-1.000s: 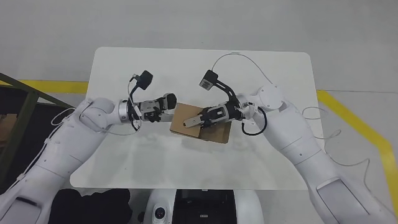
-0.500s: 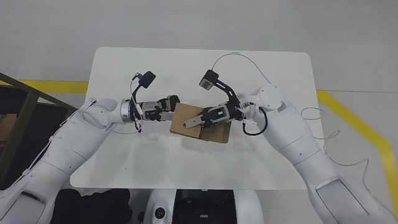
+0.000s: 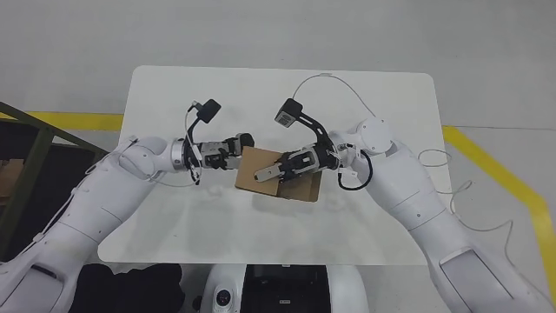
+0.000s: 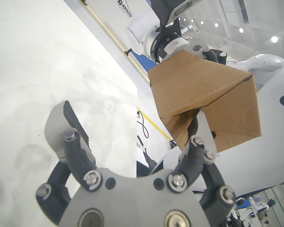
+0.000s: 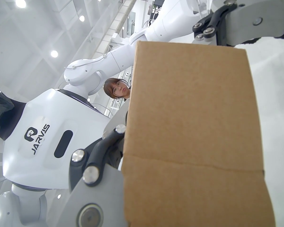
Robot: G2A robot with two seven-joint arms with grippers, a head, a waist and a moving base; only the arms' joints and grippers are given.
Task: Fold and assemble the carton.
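Note:
The brown carton is held off the white table at its middle, partly squared into a tube with an open end. My right gripper is shut on one of its walls, one finger lying along the top panel. In the right wrist view the carton hides much of the scene. My left gripper sits at the carton's left corner. In the left wrist view it stands open, one finger tucked against the open end of the carton.
A thin white cable loops over the table's far right part. A dark frame stands off the table's left side, beside yellow floor tape. Bare tabletop lies to the left, right and back of the carton.
My left gripper has edged right, up to the carton's corner. The right gripper's finger and the carton's near-left corner have shifted slightly left and toward me.

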